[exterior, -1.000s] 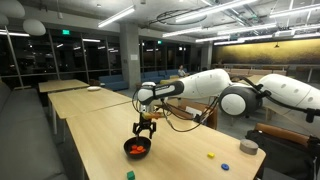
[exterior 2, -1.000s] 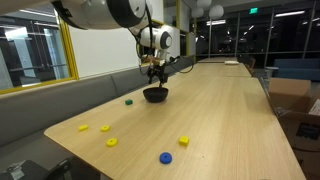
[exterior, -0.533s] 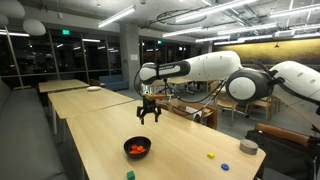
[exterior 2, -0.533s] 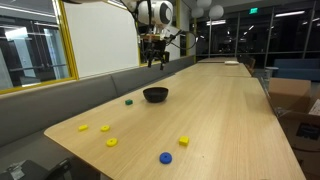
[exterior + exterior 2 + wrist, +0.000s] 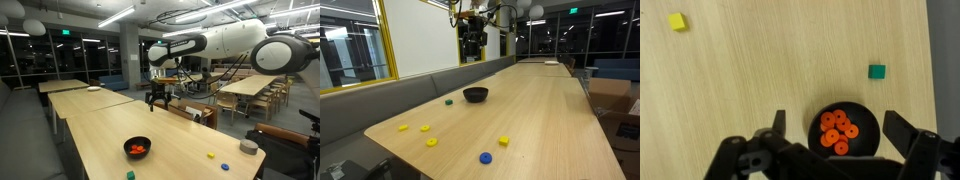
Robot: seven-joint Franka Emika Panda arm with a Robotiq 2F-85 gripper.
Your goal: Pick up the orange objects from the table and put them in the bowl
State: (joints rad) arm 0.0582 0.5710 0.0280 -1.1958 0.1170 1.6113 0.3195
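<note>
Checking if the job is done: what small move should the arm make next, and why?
Probably lift away and stop. The pincer hangs open and empty above the bowl, the orange pieces lie inside it, and the table shows only yellow pieces, a green piece and a blue piece elsewhere, so nothing seems left to pick.

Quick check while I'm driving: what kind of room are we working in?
Probably an office cafeteria or common area: rows of long light-wood tables, a grey bench running along the wall, and glass-walled rooms with yellow frames behind it.
</note>
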